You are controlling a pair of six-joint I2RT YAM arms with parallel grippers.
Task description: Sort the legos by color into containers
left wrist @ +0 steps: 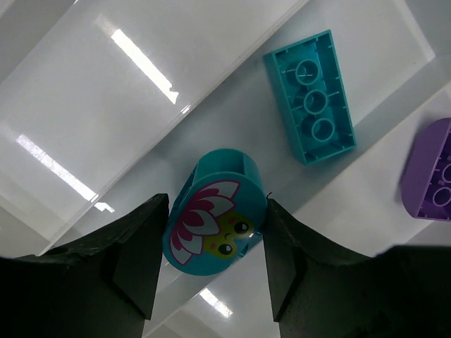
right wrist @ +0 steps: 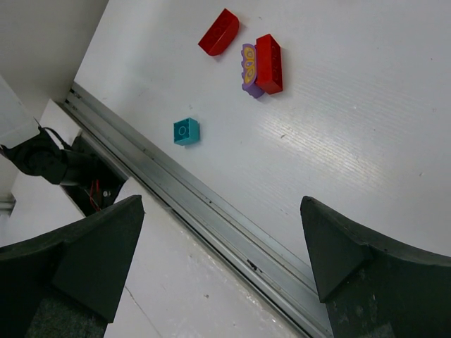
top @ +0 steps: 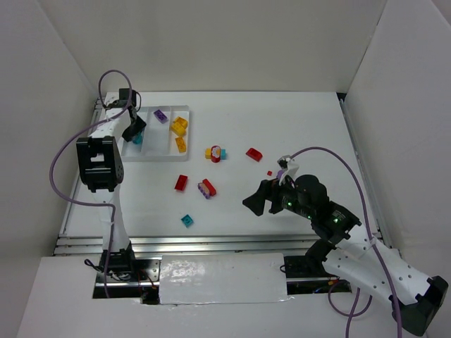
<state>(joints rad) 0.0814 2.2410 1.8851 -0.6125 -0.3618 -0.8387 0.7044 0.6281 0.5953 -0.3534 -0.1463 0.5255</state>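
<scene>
The white tray [top: 190, 134] lies at the far left. It holds a purple brick [top: 161, 116], three yellow bricks [top: 179, 127] and a teal brick [top: 137, 139]. My left gripper [top: 134, 130] hangs over the tray's left compartments. In the left wrist view my left gripper [left wrist: 215, 243] is shut on a round teal brick with a flower face [left wrist: 215, 225], beside an upturned teal brick [left wrist: 317, 98] and a purple brick [left wrist: 430, 172]. My right gripper [top: 257, 201] is open and empty above the table. It also shows in the right wrist view [right wrist: 222, 246].
Loose on the table are a red brick [top: 181, 182], a red-and-purple brick [top: 206, 188], a small teal brick [top: 187, 220], a multicoloured cluster [top: 215, 153], a red brick [top: 254, 153] and a tiny red piece [top: 269, 172]. A metal rail [right wrist: 232, 225] runs along the near edge.
</scene>
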